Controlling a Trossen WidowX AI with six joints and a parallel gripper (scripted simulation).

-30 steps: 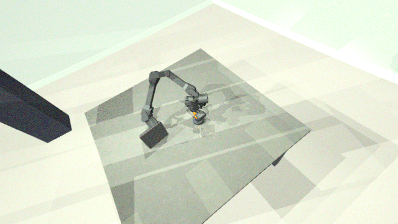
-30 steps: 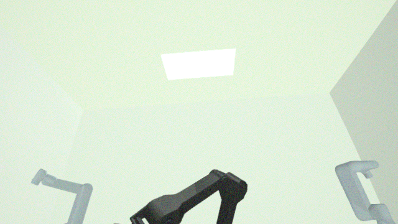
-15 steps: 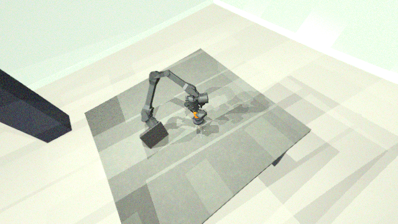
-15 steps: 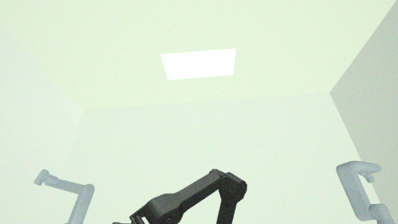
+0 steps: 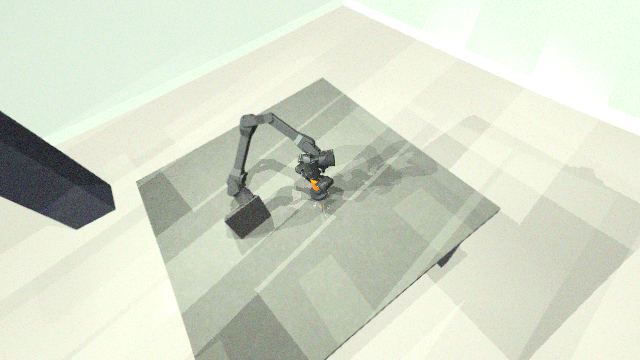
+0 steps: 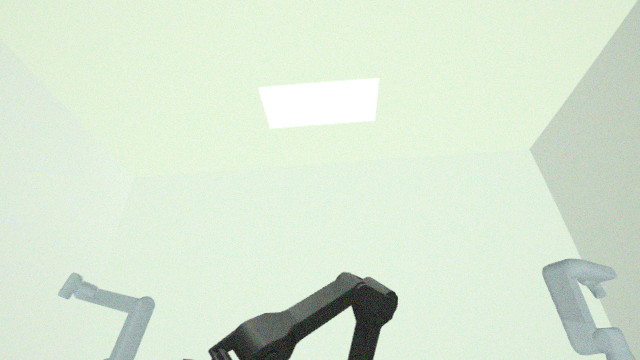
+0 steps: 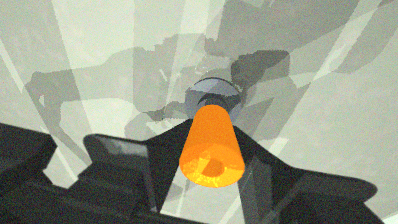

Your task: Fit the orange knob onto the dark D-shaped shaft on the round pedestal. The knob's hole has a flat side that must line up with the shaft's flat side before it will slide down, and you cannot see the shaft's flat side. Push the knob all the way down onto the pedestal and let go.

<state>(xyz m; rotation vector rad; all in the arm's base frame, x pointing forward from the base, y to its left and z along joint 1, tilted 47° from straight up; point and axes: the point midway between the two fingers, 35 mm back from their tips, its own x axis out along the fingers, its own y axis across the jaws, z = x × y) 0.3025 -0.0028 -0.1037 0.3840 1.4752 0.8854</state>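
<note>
My gripper (image 7: 211, 125) (image 5: 314, 181) is shut on the orange knob (image 7: 212, 145) (image 5: 314, 185). In the wrist view the knob points away from the camera, its near end showing a hole with one flat side. Its far end covers the middle of the round grey pedestal (image 7: 200, 97) (image 5: 318, 196); the dark shaft is hidden behind the knob. I cannot tell whether the knob touches the pedestal. In the top view the knob sits low over the pedestal near the middle of the grey mat (image 5: 350, 260). The exterior view shows the dark arm (image 6: 310, 320).
The arm's dark base block (image 5: 248, 216) stands on the mat left of the pedestal. A long dark bench (image 5: 45, 180) lies off the mat at the far left. Pale ghost-like arms (image 6: 120, 310) (image 6: 580, 305) show at the sides in the exterior view.
</note>
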